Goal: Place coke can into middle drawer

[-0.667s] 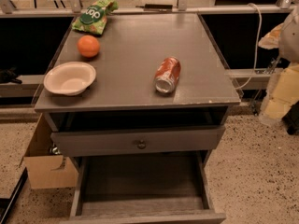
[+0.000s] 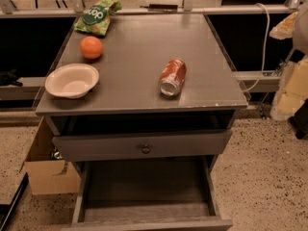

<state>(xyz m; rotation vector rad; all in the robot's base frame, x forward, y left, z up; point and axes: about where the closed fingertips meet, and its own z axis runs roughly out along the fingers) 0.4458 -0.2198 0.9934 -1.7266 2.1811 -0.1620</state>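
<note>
The coke can (image 2: 172,77) lies on its side on the grey cabinet top (image 2: 139,42), right of centre, with one silver end facing the front edge. Below, the middle drawer (image 2: 144,189) stands pulled out, showing a bare grey floor with nothing on it. Above it is a flat drawer front with a small round knob (image 2: 145,148). My gripper (image 2: 290,91) shows as a pale blurred shape at the right edge of the view, beside the cabinet and well apart from the can. It holds nothing that I can see.
An orange (image 2: 91,47), a white bowl (image 2: 72,80) and a green snack bag (image 2: 97,16) occupy the left and back of the top. A cardboard box (image 2: 45,170) stands on the speckled floor to the cabinet's left. A white cable (image 2: 263,42) hangs at the right.
</note>
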